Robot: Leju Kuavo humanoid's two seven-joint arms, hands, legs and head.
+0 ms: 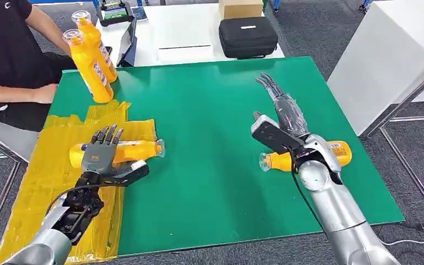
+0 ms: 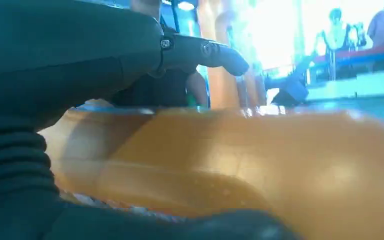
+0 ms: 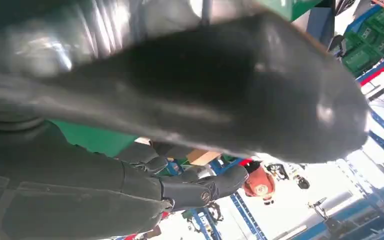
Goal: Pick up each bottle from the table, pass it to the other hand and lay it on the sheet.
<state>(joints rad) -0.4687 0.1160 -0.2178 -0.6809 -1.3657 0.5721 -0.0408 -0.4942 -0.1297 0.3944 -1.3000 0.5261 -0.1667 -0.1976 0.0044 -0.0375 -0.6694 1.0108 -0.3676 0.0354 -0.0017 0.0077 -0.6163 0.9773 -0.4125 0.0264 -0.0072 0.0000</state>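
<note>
Bottle (image 1: pixel 122 151) lies on the yellow sheet (image 1: pixel 44 182) under the spread left hand (image 1: pixel 100 154) — right hand (image 1: pixel 284 107) spread, empty.

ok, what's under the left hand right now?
An orange bottle lies on its side on the yellow sheet, with the left hand over its middle. The hand covers that part, but the fingers are spread and don't grip it.

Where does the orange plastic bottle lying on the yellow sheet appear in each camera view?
Head view: orange plastic bottle lies on the yellow sheet, centre-left, under the left robot hand.
Left wrist view: its blurred orange body spans the lower picture.
Right wrist view: not in it.
Shared landmark: the green table mat.
</note>
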